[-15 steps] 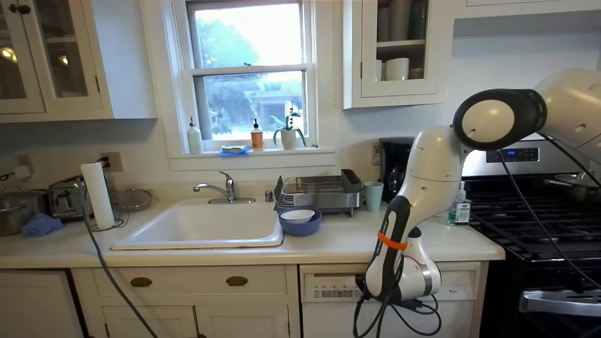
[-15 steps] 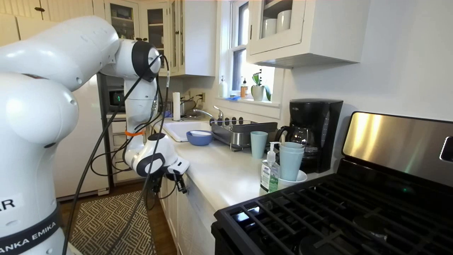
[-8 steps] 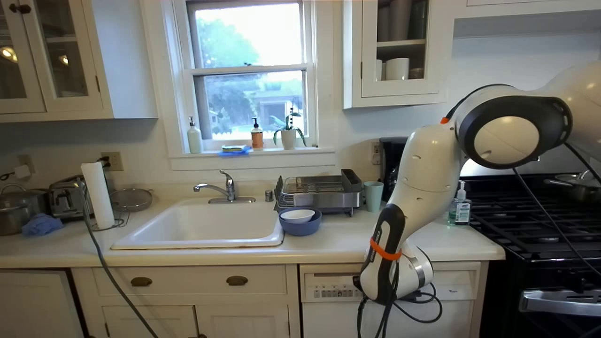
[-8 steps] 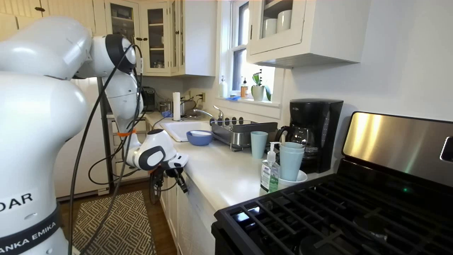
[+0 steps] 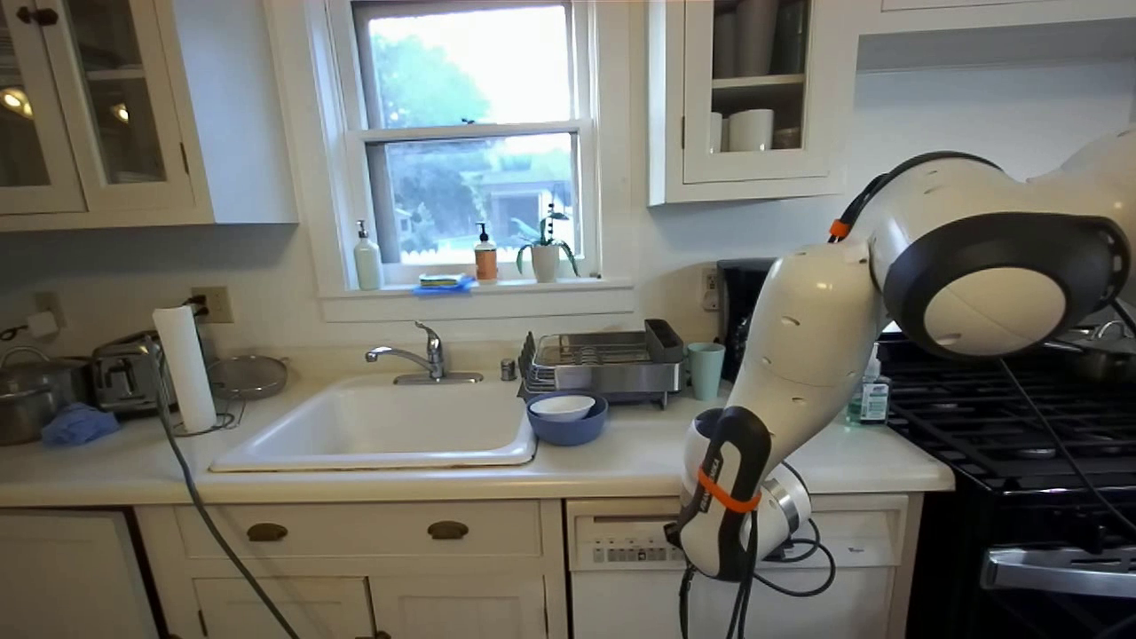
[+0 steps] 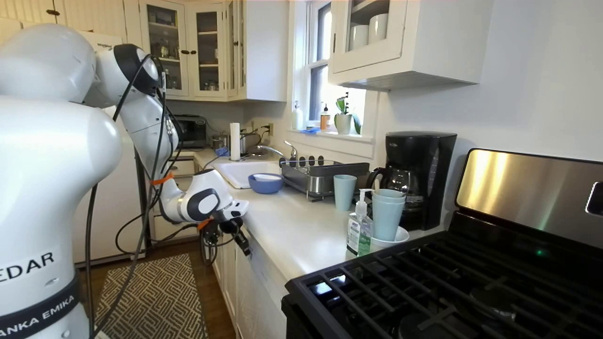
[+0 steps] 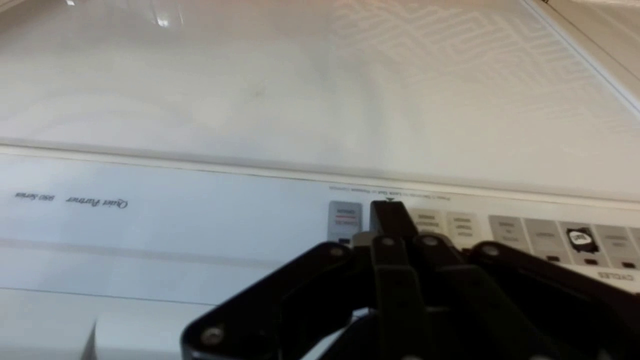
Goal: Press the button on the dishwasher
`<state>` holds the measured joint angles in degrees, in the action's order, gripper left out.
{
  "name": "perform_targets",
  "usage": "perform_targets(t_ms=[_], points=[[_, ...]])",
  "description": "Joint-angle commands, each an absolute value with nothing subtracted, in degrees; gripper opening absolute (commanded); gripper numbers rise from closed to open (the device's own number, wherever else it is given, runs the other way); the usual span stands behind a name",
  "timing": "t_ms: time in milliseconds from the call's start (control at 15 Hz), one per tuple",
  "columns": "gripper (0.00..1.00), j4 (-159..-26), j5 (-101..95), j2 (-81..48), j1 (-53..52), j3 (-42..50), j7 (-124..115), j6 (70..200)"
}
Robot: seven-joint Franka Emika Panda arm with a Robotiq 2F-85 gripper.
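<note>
The white dishwasher (image 5: 621, 608) stands under the counter, with a control strip of small buttons (image 5: 635, 555) along its top. Its front (image 6: 264, 287) also shows in the other view, at a steep angle. In the wrist view the control strip (image 7: 150, 215) appears upside down. A grey button with a red line (image 7: 344, 217) lies just left of my fingertips, and cream buttons (image 7: 462, 226) lie to the right. My gripper (image 7: 394, 217) is shut and empty; its tips cover a button between these. The gripper (image 6: 245, 247) is at the dishwasher's upper front; I cannot tell if it touches.
The counter edge (image 6: 264, 249) overhangs close to the hand. A blue bowl (image 5: 568, 428), a dish rack (image 5: 612, 373) and a sanitizer bottle (image 6: 359, 230) stand on the counter. The black stove (image 5: 1021, 426) is right of the dishwasher. Cables (image 5: 745, 603) hang from the arm.
The upper arm and elbow have swung back, away from the counter, and the hand has tilted. The fingertips have stayed close to the dishwasher's upper front.
</note>
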<state>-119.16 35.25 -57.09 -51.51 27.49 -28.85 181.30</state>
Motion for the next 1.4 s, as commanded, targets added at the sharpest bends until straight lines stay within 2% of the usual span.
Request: perform_targets(t_ms=[0, 400, 733, 1000, 1200, 1333], points=[[0.0, -115.51, 32.09, -56.89, -45.67, 26.34, -29.65, 179.55], [0.0, -121.62, 26.25, -44.97, -35.0, 16.18, -27.83, 171.07], [0.0, -131.83, 23.2, -31.33, -25.8, 7.78, -27.04, 165.97], [0.0, -142.07, 29.28, -18.77, -22.91, 3.99, -19.04, 159.25], [0.0, -150.34, 29.71, -9.13, -23.92, 4.22, -18.35, 158.98], [0.0, -155.84, 23.84, -2.85, -19.91, 0.61, -23.31, 161.54]])
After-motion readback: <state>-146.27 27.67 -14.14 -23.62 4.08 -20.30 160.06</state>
